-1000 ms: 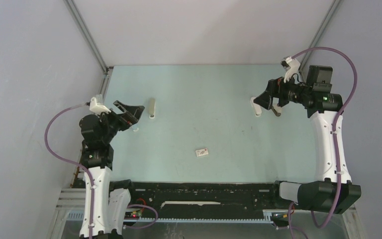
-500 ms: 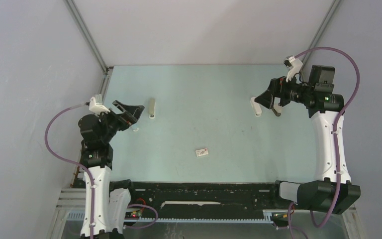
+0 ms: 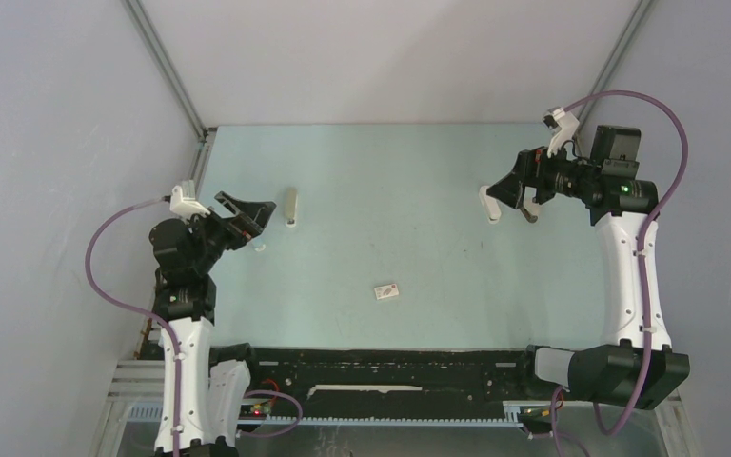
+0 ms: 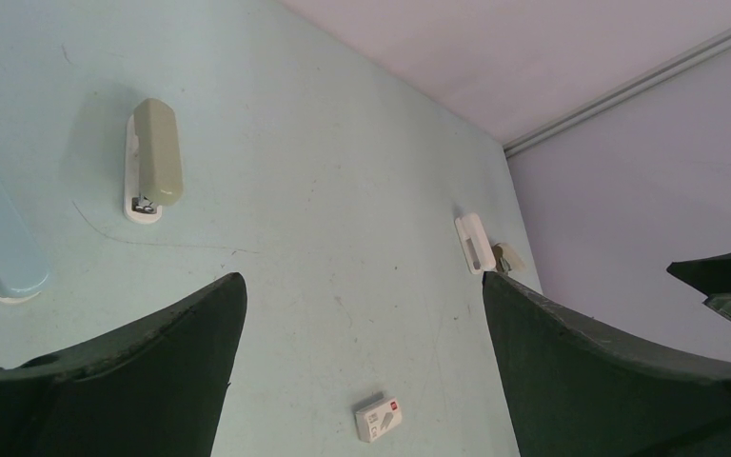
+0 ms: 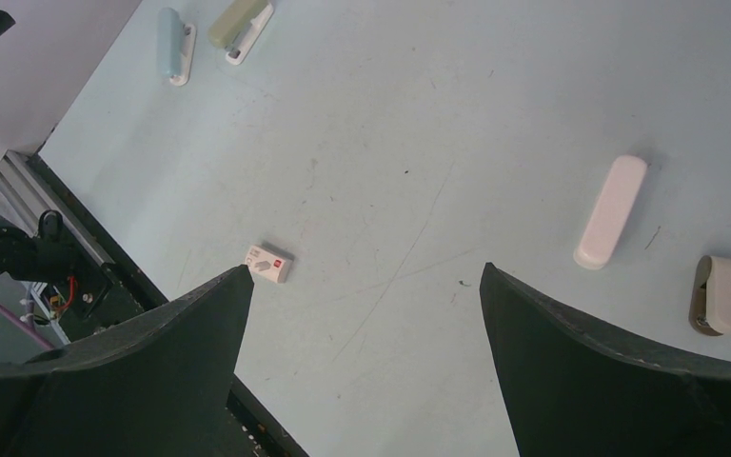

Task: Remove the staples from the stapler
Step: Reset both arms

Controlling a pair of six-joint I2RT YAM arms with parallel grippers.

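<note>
Right gripper: jaws fully apart, nothing between them. Both dark fingers show at the lower corners of the right wrist view, with bare table in the gap. The gripper hangs over the far right part of the table.

The stapler, a bright-white oblong with rounded ends, lies flat on the table just beside the tips of this gripper, on the side toward the table centre. No contact between finger and stapler is visible. In the right wrist view it lies just above the right-hand finger. A small beige-and-brown object lies near the stapler, apart from it.

Left gripper: jaws likewise spread wide and holding nothing, over the left side of the table, well apart from the stapler. Close to it lie a beige stapler and a light-blue stapler, side by side and not touching.

A small white printed box lies between the two arms, nearer the front edge.
</note>
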